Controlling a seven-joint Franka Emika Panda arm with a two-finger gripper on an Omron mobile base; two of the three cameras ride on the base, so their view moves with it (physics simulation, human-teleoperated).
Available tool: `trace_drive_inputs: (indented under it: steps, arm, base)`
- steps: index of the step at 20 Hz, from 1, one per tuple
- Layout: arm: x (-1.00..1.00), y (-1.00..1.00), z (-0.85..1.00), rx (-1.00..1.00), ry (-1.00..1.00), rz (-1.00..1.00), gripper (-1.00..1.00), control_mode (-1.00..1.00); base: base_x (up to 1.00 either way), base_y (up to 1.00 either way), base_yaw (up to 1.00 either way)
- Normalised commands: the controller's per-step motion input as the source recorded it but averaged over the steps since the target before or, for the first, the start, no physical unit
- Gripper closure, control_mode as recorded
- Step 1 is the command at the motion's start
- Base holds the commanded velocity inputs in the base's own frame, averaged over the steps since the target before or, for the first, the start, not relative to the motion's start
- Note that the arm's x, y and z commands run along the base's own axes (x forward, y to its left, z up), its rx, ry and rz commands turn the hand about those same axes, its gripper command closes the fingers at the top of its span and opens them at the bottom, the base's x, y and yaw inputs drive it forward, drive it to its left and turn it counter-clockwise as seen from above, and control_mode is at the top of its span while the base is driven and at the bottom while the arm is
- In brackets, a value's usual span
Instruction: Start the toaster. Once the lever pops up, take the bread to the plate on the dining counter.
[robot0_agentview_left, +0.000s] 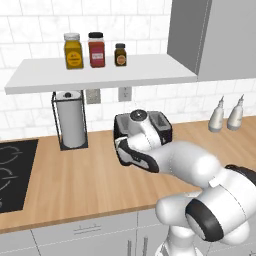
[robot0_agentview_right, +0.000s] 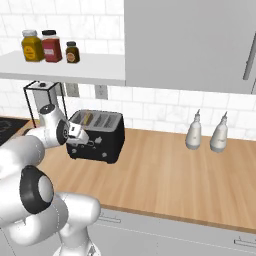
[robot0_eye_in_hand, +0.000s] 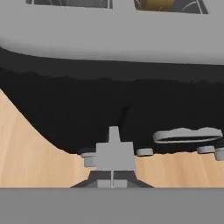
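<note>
We look from behind the arm's left, forward and down, the toaster (robot0_agentview_left: 145, 131) near frame centre. From the right, we see that same toaster (robot0_agentview_right: 96, 136) at centre left. Both views share counter (robot0_agentview_left: 75, 175), shelf (robot0_agentview_left: 100, 72) and tiled wall. Our hand camera sits very close against the toaster's black front (robot0_eye_in_hand: 109, 109), filling mid frame.

The white arm bends at its dark elbow joint and reaches forward and low, wrist angled downward. Its end effector (robot0_agentview_right: 84, 142) sits at the far end of the reach, its two fingers (robot0_eye_in_hand: 113, 180) pressed together, holding nothing between them.
</note>
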Motion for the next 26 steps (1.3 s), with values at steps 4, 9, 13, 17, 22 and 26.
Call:
trace_drive_inputs:
  steps: [4,9,13,17,22,26]
  arm:
    - [-0.02,-0.16,-0.46,0.0,0.0,-0.07,1.0,-1.0]
    - [0.7,-0.09,-0.44,0.0,0.0,-0.04,1.0,-1.0]
    - [0.96,0.0,-0.53,0.01,0.0,0.0,1.0,-1.0]
    - [0.34,0.0,-0.82,0.0,-0.06,0.0,1.0,-1.0]
    - [-0.57,-0.03,-0.55,0.0,-0.49,0.0,1.0,-1.0]
    - [-1.0,-0.22,0.18,0.02,-0.89,0.0,1.0,-1.0]
  base:
    - [0.0,0.0,0.0]
    - [0.0,0.0,0.0]
    - [0.0,0.0,0.0]
    - [0.0,0.0,0.0]
    - [0.0,0.0,0.0]
    - [0.0,0.0,0.0]
